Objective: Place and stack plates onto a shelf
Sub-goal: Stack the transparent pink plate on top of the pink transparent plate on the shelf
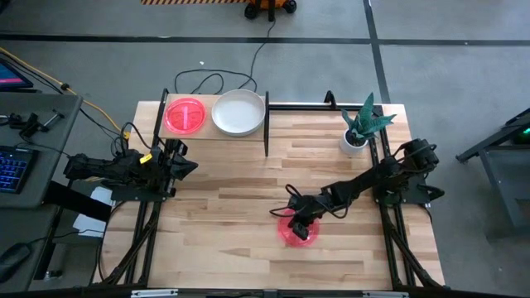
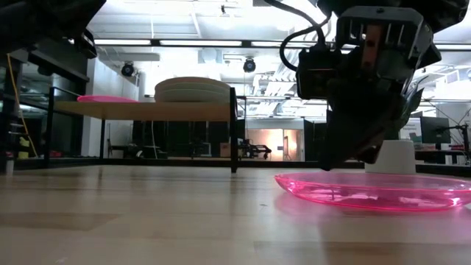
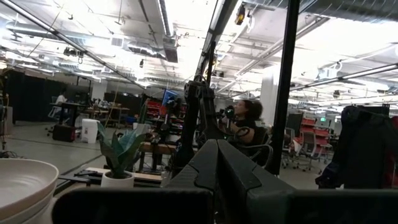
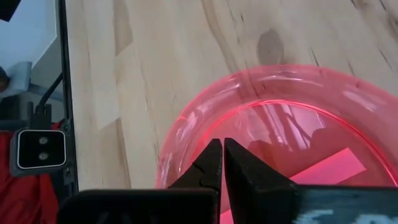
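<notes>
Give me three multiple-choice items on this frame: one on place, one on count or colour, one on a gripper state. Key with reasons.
1. Where is the pink plate under the right gripper?
A. On the shelf
B. On the tabletop
C. Beside the plant pot

2. What colour is the plate on the shelf's left part?
A. Pink
B. Green
C. Black

3. How do the right gripper's fingers stand?
A. Wide open
B. Shut together
C. Out of view

Key: 1 B, the pink plate lies flat on the tabletop, far from the shelf. 2 A, the shelf's left plate is pink, beside a white stack. 3 B, the right wrist view shows the right gripper with its fingers pressed together over the plate.
</notes>
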Action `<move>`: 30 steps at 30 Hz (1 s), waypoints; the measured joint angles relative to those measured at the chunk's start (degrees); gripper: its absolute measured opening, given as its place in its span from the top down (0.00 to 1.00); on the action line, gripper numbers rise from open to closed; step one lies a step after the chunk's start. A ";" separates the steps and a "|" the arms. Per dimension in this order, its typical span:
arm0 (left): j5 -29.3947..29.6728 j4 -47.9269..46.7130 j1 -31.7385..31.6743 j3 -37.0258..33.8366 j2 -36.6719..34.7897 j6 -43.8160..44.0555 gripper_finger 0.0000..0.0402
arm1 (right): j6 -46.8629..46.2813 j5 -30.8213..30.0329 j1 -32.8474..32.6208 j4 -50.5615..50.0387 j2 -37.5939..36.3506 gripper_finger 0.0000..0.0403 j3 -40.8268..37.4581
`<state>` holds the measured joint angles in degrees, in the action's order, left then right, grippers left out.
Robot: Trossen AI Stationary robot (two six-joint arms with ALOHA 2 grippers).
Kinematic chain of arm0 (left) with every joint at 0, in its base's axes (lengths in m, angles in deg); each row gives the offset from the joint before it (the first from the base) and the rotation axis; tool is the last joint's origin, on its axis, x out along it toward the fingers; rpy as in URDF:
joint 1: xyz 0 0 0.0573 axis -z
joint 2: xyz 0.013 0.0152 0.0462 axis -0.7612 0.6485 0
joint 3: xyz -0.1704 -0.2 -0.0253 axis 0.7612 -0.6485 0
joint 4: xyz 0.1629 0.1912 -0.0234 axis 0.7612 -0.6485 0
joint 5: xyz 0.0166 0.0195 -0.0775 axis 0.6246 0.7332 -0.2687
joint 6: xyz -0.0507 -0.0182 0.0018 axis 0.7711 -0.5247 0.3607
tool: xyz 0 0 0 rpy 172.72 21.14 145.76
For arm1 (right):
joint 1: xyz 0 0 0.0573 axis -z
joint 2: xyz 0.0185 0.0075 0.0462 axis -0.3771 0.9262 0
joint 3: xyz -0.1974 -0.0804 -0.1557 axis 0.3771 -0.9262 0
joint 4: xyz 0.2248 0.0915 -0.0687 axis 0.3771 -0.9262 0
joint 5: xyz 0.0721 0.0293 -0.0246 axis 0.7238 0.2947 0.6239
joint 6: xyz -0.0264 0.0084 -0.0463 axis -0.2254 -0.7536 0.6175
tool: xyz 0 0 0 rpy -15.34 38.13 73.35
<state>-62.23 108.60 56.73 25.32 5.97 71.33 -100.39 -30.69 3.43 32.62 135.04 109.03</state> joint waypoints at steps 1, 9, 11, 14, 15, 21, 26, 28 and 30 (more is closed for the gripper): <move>0.00 0.00 -0.01 0.00 0.00 0.00 1.00 | 0.00 0.00 0.02 0.05 0.00 1.00 0.00; 0.00 0.00 -0.02 0.00 0.00 0.00 1.00 | 0.48 -0.26 0.00 0.79 0.00 1.00 0.01; 0.00 0.00 -0.02 0.00 0.00 0.00 1.00 | 0.50 -1.02 0.00 0.91 0.00 1.00 0.01; 0.00 0.00 -0.02 0.00 0.00 0.00 1.00 | 0.96 -1.53 0.02 1.13 0.00 1.00 0.02; 0.00 0.00 -0.02 0.00 0.00 0.00 1.00 | 1.41 -1.55 0.02 1.13 0.00 1.00 0.02; -0.01 0.00 -0.02 0.00 -0.01 0.00 1.00 | 6.22 -3.91 0.00 -1.86 -6.40 1.00 0.02; -0.02 0.00 -0.02 0.00 -0.02 0.00 1.00 | 8.70 -18.17 -2.21 -14.74 -17.26 1.00 0.10; -0.02 0.00 -0.02 0.00 -0.02 0.00 1.00 | 7.06 -23.90 -3.51 -18.69 -20.45 1.00 -0.75; -0.02 0.00 -0.01 0.00 -0.02 0.00 1.00 | 5.14 -27.94 -4.85 -20.16 -22.85 1.00 -2.85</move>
<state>-62.25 108.60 56.72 25.32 5.94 71.33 -95.24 -58.63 -1.42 12.46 112.19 106.18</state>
